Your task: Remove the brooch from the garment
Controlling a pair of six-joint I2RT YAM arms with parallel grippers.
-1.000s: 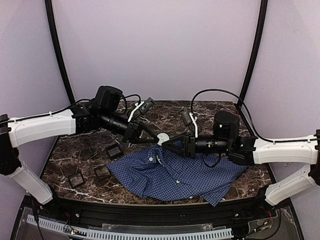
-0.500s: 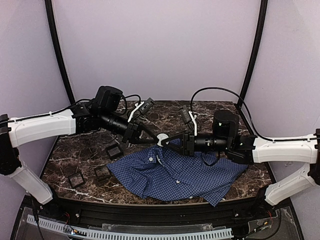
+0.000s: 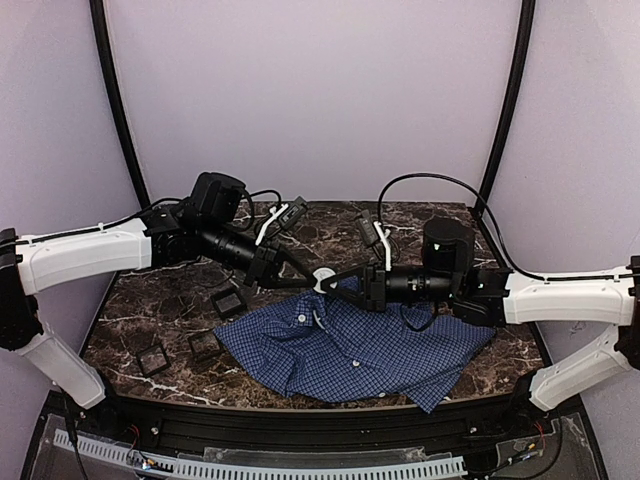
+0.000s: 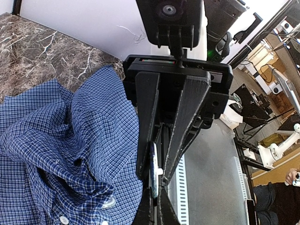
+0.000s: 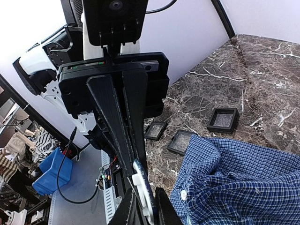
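Since before, the right arm has crept a little left. The left gripper and right gripper meet tip to tip, both pinching the round white brooch, which stands on edge. The checked shirt lies below them. Both arms stretch level.

Even soft light, sharp focus, faint shadows

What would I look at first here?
The left gripper and right gripper meet nose to nose mid-table, both pinching a small white brooch. Right beside them a crumpled blue checked shirt lies on the dark marble table.
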